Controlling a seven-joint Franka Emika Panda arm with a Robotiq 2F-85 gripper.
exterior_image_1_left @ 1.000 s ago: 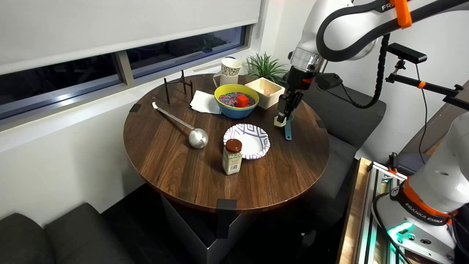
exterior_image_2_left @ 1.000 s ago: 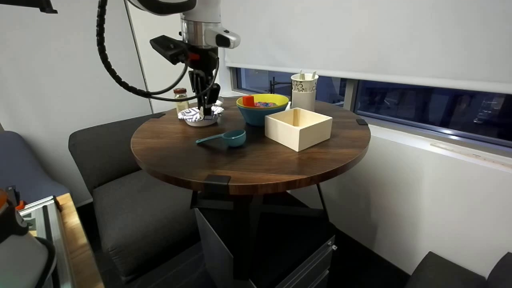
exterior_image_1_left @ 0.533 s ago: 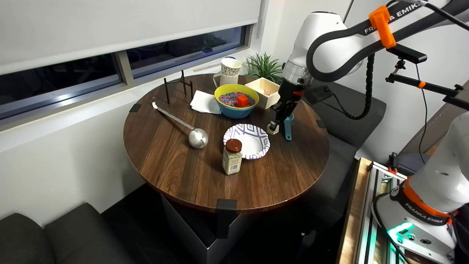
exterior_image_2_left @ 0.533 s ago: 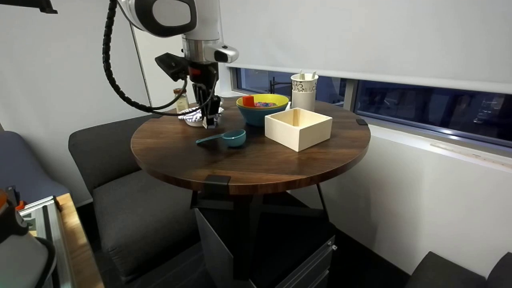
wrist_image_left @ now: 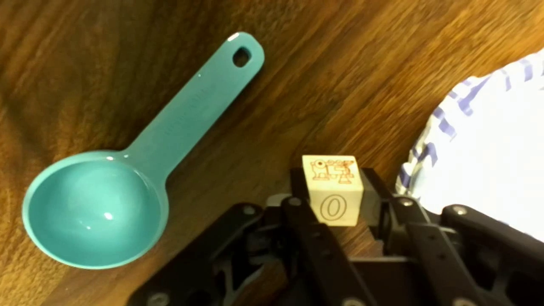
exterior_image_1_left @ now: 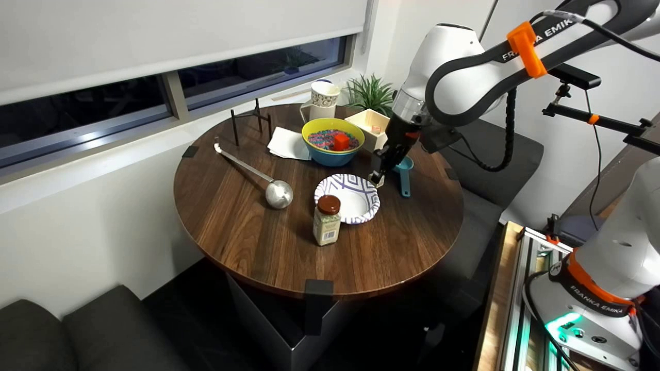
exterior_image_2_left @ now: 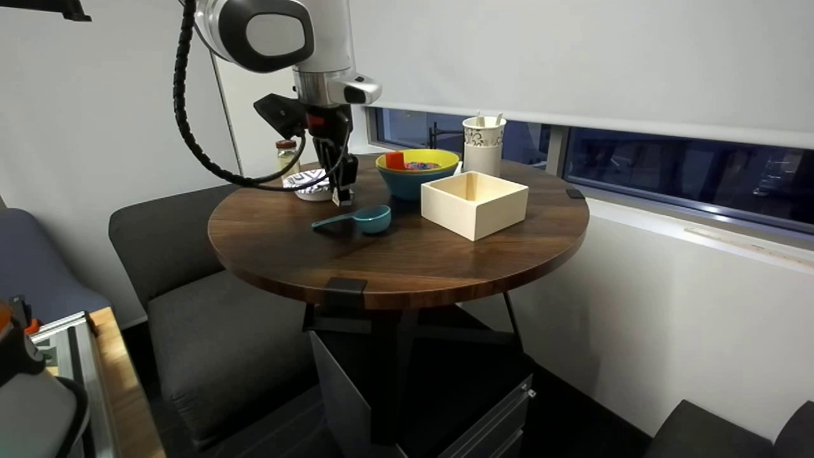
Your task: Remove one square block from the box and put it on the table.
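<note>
The square block is pale cream with a red drawing and a black outlined O. My gripper is shut on it, a finger on each side. In both exterior views the gripper is low over the dark brown round table, between the paper bowl and the teal scoop. I cannot tell whether the block touches the table. The pale cream box stands behind the scoop. In an exterior view another small block with an orange mark lies inside it.
A teal scoop lies beside the gripper. A purple-patterned paper bowl is close on its other side. A yellow bowl in a blue bowl, a spice jar, a ladle and napkins also stand around.
My gripper has come down towards the tabletop and moved away from the scoop towards the paper bowl, with the block held in it. The box and the other objects have not moved.
</note>
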